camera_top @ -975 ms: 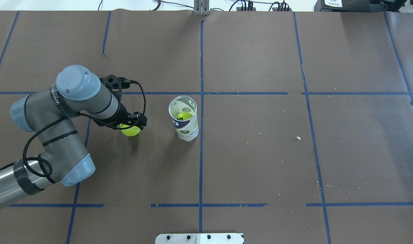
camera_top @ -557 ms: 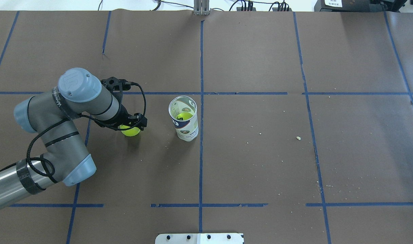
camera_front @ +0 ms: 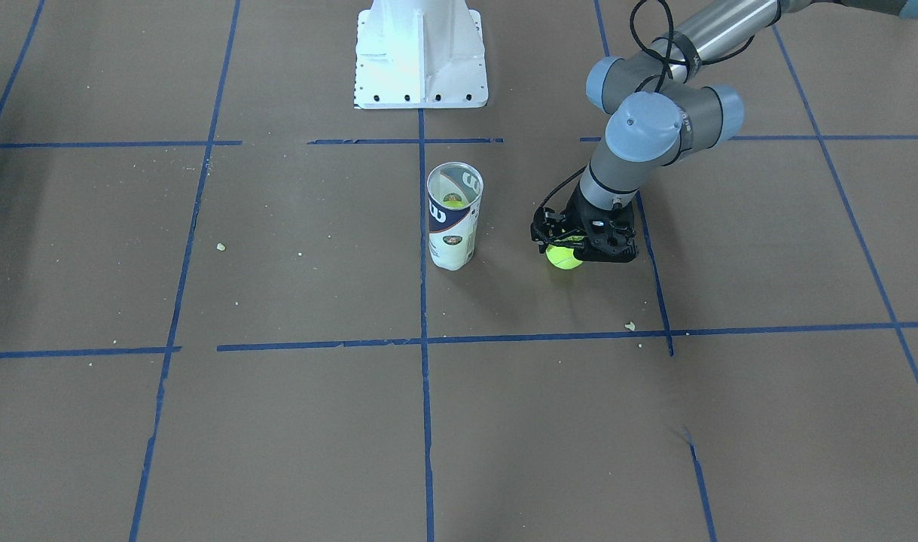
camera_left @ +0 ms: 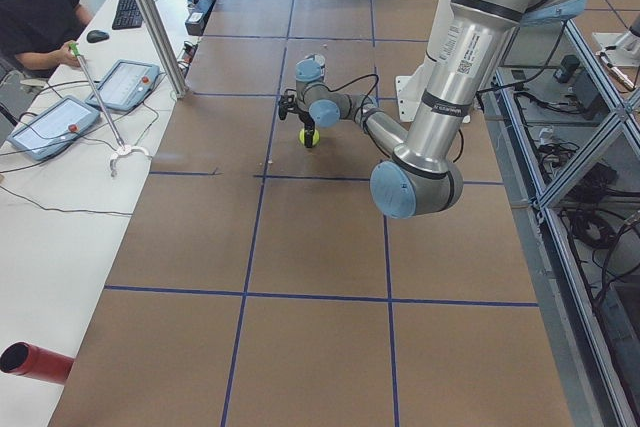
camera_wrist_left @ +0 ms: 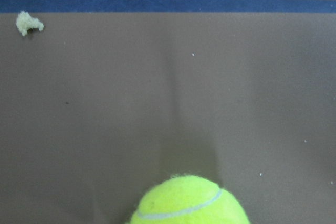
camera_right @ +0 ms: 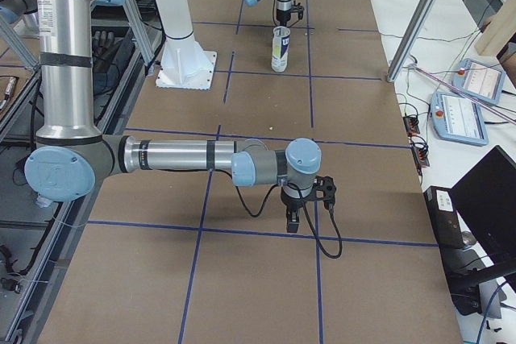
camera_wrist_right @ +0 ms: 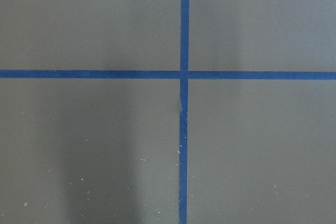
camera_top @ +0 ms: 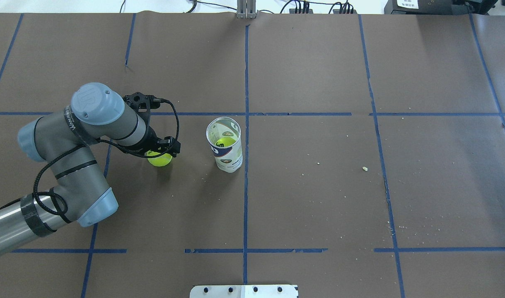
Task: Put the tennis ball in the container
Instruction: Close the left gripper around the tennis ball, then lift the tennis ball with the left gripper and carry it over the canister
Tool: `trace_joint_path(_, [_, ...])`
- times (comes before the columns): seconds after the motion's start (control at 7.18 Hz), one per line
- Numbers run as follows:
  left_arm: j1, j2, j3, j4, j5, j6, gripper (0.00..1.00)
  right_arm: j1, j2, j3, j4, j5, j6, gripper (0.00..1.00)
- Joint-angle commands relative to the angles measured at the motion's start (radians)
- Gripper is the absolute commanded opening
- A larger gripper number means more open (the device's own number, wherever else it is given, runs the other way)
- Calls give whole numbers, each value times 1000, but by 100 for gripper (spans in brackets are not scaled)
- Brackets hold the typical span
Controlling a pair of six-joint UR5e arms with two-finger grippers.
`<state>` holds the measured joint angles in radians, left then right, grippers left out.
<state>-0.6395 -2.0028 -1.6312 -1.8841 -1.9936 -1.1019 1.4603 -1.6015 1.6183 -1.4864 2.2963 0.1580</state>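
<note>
Left of the table's centre, our left gripper (camera_top: 161, 152) stands low over the tennis ball (camera_front: 562, 258), its fingers straddling the ball from above. We cannot tell whether they press on it yet or only bracket it, since the wrist camera shows just the ball's fuzzy top and no fingers. The ball looks to rest on the brown table (camera_top: 318, 82), and we judge the top-down straddle to be chosen so it can be lifted straight and dropped straight. The container (camera_top: 228, 159) stands upright near the ball, open mouth up, beside the centre tape line (camera_top: 246, 198), with another ball (camera_top: 224, 142) already at its bottom. The clear wall above that ball suggests space for one more. Between ball and can lies bare paper, so the sideways carry looks free. The tight part, we think, is the rim: the ball is only a little narrower than the mouth, and a light can tips if clipped. Our right gripper (camera_right: 305, 213) hangs well apart over a tape crossing; it is spread fully open.
</note>
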Motion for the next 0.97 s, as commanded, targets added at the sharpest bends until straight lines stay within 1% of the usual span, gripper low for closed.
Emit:
trace_joint_path(0.0, [0, -1, -5, -10, 16, -3, 44, 0, 0, 0, 0, 0, 0, 100])
trace_joint_path(0.14, [0, 1, -9, -9, 16, -1, 12, 0, 0, 0, 0, 0, 0, 100])
trace_joint_path(0.28, [-5, 2, -16, -7, 18, -3, 0, 0, 0, 0, 0, 0, 0, 100])
trace_joint_path(0.42, [-25, 12, -86, 29, 15, 2, 0, 0, 0, 0, 0, 0, 0, 100])
trace_joint_path(0.56, [-72, 0, -167, 169, 7, 13, 0, 0, 0, 0, 0, 0, 0, 100])
trace_joint_path(0.7, [-104, -23, -264, 321, 6, 67, 0, 0, 0, 0, 0, 0, 0, 100])
trace_joint_path(0.84, [-170, -93, -332, 502, 4, 139, 0, 0, 0, 0, 0, 0, 0, 100])
